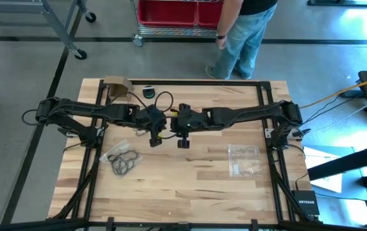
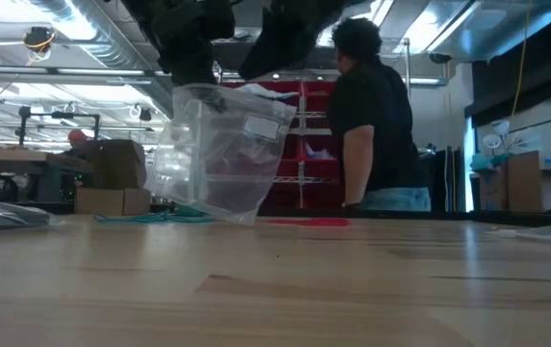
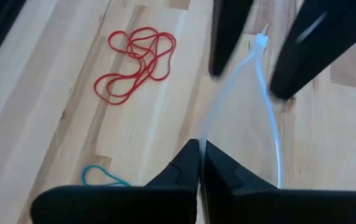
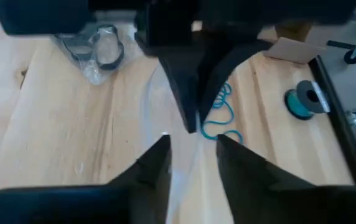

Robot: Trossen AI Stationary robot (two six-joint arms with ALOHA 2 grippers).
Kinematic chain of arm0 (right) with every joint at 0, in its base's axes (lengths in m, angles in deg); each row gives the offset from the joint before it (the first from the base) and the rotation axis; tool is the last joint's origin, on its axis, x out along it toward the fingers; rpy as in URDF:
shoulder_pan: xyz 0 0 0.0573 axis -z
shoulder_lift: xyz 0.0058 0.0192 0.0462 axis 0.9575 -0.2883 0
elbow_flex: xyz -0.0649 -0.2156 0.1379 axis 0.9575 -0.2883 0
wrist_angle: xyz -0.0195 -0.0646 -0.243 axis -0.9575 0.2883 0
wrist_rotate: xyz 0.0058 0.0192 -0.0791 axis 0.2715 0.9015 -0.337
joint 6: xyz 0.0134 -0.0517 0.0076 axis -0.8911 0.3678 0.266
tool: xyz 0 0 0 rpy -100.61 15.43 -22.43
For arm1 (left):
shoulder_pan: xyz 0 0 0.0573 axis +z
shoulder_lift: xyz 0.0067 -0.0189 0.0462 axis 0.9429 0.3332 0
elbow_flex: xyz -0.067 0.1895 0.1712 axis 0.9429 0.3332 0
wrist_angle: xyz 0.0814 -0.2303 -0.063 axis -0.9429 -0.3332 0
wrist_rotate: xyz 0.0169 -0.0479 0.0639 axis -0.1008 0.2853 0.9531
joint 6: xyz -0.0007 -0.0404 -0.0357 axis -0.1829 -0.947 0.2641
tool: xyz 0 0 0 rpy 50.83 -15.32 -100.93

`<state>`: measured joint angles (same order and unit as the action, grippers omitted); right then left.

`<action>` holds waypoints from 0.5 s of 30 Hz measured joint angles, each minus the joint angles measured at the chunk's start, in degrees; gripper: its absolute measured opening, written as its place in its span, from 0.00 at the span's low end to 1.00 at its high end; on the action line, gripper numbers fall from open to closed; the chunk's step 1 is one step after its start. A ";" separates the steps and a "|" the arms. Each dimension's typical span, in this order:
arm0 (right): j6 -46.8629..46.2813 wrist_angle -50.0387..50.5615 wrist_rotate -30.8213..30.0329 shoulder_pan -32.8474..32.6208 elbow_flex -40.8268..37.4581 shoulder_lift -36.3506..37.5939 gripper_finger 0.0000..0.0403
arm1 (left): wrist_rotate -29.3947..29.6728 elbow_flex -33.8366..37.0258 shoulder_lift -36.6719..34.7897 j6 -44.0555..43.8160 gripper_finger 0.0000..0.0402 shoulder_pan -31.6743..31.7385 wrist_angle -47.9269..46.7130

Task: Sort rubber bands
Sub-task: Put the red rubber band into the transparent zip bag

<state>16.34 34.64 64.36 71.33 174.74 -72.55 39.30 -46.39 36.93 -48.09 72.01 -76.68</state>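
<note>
**Clear bag held between two arms over the desk centre**

At the left of the desk [image 1: 170, 183], black rubber bands [image 1: 124, 162] lie in and beside a flat clear bag, well apart from both end effectors. In the right wrist view the same black bands [image 4: 100, 46] show inside that bag.

The left end effector [image 3: 201, 163] hangs above the middle of the desk with its fingers pressed together on the edge of a clear plastic bag [image 2: 220, 152]. In the low view this bag hangs upright from above, its bottom near the desk top. Below the left end effector, red rubber bands [image 3: 135, 62] lie loose on the wood in a tangle, and a teal rubber band [image 3: 103, 177] lies near them, none touched.

Just to the right, the right end effector [image 4: 192, 152] faces the left one. Its fingers stand apart, with the clear film between them; whether they touch it cannot be told. Teal bands [image 4: 221, 115] lie on the desk beyond it, and a teal spool [image 4: 302, 99] sits near the desk's back edge beside a piece of cardboard [image 1: 116, 83].

Farther right, a second clear bag [image 1: 243, 160] lies flat on the wood.

The desk is pale butcher-block on a black frame. Beyond it a person [image 1: 242, 32] stands at a wire rack holding red bins [image 1: 177, 11].
</note>
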 joint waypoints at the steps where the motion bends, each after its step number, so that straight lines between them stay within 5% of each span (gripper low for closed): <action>1: 0.10 1.67 -0.26 0.00 1.09 0.07 0.32 | 0.04 0.00 0.00 -0.02 0.00 0.00 0.00; 9: -0.14 4.42 3.25 -1.62 3.40 -0.45 0.40 | 2.73 0.00 -0.10 -0.17 0.00 0.00 1.47; 15: 1.55 1.35 -2.25 -3.19 2.51 -4.67 0.40 | 2.58 0.00 -0.11 0.52 0.00 -0.48 3.18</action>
<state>17.89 35.98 62.12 68.14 177.25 -77.22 41.88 -46.39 36.82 -47.57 71.53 -73.49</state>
